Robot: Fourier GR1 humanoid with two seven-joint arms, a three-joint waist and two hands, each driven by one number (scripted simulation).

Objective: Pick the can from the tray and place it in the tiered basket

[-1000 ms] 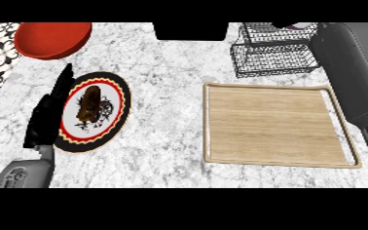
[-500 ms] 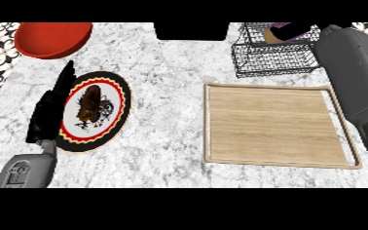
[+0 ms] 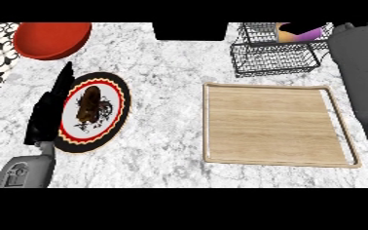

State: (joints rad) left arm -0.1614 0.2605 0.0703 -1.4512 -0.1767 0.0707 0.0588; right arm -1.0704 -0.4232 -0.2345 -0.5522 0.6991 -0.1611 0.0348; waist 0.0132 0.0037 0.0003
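tray (image 3: 277,126): bare wood is shown, nothing is carried on it, so the pick is judged done.
can (image 3: 300,33): a purple-and-orange shape is seen at the top of the tiered basket (image 3: 277,58), judged to be the can, brought there for placing (release cannot be told).
right arm (image 3: 352,73): reached up past the basket; its hand is hidden, fingers cannot be told.
left hand (image 3: 49,112): rested at the left edge beside the plate (image 3: 93,111), fingers straight and together, kept clear of the work.

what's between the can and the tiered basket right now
Nothing visible. The can already shows at the tiered basket, over its upper tier, with the right forearm beside it. The tray is bare. The left hand rests by the plate.
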